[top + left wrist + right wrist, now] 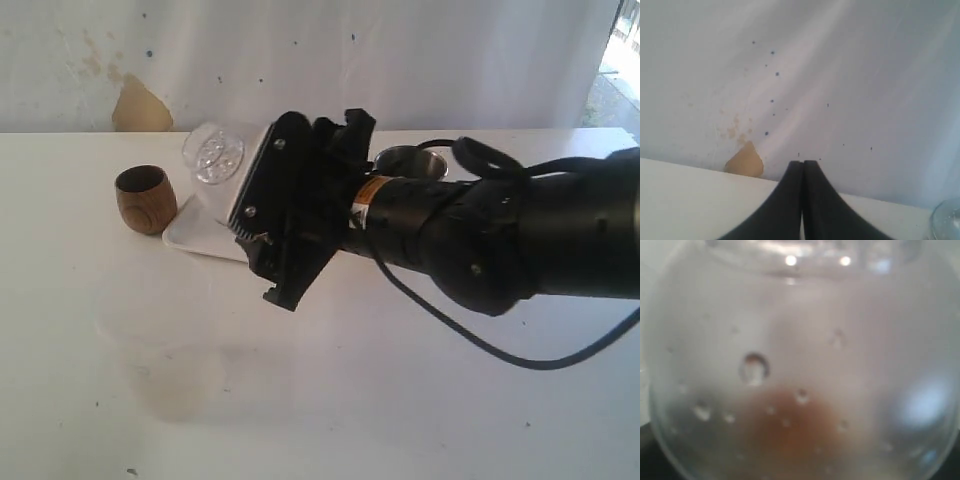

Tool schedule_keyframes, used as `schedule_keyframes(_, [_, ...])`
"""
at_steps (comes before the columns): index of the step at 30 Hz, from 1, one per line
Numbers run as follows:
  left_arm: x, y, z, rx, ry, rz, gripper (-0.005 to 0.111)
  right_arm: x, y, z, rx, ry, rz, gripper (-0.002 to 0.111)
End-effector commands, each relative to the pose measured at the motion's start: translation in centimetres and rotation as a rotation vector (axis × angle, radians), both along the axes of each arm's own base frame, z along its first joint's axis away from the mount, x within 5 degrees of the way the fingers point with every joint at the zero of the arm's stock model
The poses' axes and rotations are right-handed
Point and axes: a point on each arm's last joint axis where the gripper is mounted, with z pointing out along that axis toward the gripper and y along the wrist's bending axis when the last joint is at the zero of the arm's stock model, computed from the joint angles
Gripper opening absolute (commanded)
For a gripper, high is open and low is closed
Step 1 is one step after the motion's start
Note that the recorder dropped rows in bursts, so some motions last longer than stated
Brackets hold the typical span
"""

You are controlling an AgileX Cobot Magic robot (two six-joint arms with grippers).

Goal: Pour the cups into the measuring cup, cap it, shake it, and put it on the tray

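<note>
Far left on white table [400,400]: small brown wooden cup [147,198], upright. Just right: white tray [195,237]. By tray's far edge: clear measuring cup [213,155], tilted, clamped between jaws of right gripper [248,180]. Behind right arm: steel tumbler [410,160]. Left gripper [802,172]: jaws pressed together, empty.

White table [300,400] with wooden cup [146,198], white tray [200,233], steel tumbler [408,159].

The black right arm [500,235] reaches across from the right, its right gripper [255,190] set wide around a tilted tall clear plastic tumbler [213,155]. The left gripper [803,163] has its black fingers [785,210] pressed together, empty.
</note>
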Motion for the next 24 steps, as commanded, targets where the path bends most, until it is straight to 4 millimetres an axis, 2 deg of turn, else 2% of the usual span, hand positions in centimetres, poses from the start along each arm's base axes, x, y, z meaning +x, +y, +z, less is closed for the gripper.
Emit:
schedule_keyframes(1, [-0.2,0.5,-3.3,-0.022,0.033,0.027,0.000,1.1,1.3,1.3,-0.050,-0.195,0.068,0.000])
schedule_keyframes(5, [-0.1,1.0,-5.6,-0.014,0.075,0.089,0.000,1.9,1.9,0.9,-0.142,-0.272,0.106,0.000])
schedule_keyframes(8, [-0.1,1.4,-6.4,-0.011,0.090,0.137,0.000,2.4,2.3,0.7,-0.203,-0.330,0.131,0.000])
schedule_keyframes(13, [-0.1,1.3,-6.5,0.018,0.091,0.125,0.000,3.0,2.8,0.3,-0.313,-0.407,0.174,0.000])
schedule_keyframes(17, [-0.2,0.3,-6.6,0.115,0.098,0.028,0.000,3.1,2.8,0.2,-0.369,-0.462,0.195,0.000])
schedule_keyframes(24, [-0.3,-0.4,-6.8,0.164,0.101,-0.054,0.000,2.9,3.4,1.1,-0.394,-0.603,0.206,0.000])
